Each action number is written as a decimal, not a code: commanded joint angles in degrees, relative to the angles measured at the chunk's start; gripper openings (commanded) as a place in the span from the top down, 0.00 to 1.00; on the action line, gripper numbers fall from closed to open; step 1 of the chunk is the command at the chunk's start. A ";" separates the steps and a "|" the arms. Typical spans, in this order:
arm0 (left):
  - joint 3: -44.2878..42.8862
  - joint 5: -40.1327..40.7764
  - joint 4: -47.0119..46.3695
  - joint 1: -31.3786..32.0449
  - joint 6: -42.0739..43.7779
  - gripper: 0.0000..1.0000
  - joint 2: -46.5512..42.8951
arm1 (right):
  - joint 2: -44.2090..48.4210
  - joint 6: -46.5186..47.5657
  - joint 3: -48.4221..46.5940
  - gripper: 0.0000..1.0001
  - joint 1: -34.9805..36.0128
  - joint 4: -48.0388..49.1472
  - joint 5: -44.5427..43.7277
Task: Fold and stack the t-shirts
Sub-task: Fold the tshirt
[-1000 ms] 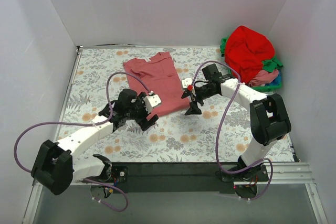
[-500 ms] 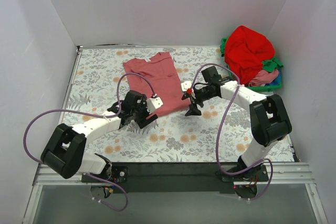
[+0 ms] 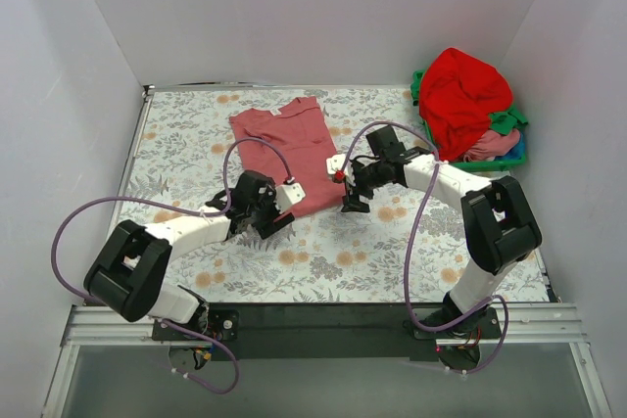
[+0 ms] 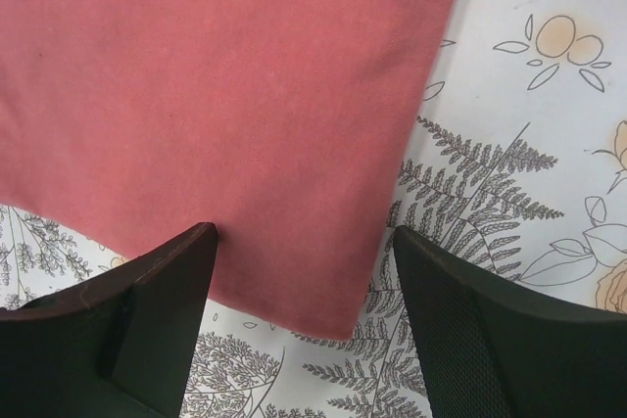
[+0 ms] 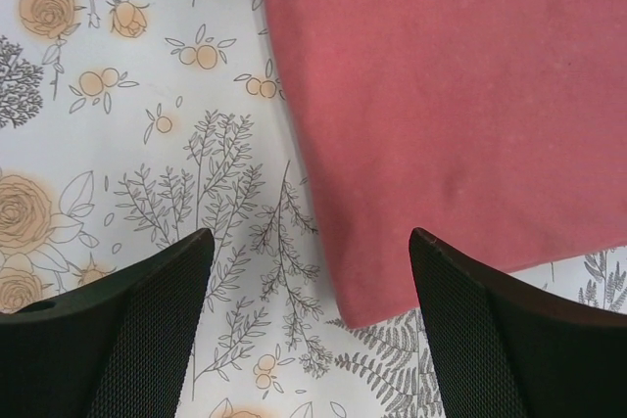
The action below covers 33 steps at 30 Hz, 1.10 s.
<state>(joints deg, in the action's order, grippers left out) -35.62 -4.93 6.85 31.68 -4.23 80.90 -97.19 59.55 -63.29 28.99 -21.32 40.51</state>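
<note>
Wide open, left gripper [image 4: 304, 232] and right gripper [image 5: 311, 232] frame t-shirt [image 4: 216, 75] corners.

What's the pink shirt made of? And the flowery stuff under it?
The pink shirt looks like soft, matte knit cloth, probably cotton: it lies limp with a faintly fuzzy surface. The flowery cover looks like a smooth printed sheet, cloth or vinyl; I cannot tell which.

arms [image 3: 191, 232]: white, black joints | cables [image 3: 408, 266]: purple (looped) | fingers [image 4: 490, 340]: black
</note>
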 commanded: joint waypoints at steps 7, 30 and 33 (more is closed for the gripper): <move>-0.77 4.14 -1.58 0.22 0.98 0.63 3.56 | -3.00 0.74 -1.40 0.15 1.50 3.30 -6.93; 6.17 -17.55 10.63 3.03 6.16 0.83 -18.66 | -1.36 4.52 4.83 0.99 5.28 -2.82 -14.24; 8.28 -17.05 11.52 4.52 5.99 0.79 -22.09 | 5.06 6.10 10.45 0.99 5.37 -5.91 -11.25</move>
<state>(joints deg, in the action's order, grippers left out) -28.93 -18.48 15.99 35.07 -0.10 62.81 -98.08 63.61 -56.40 34.20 -19.33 26.13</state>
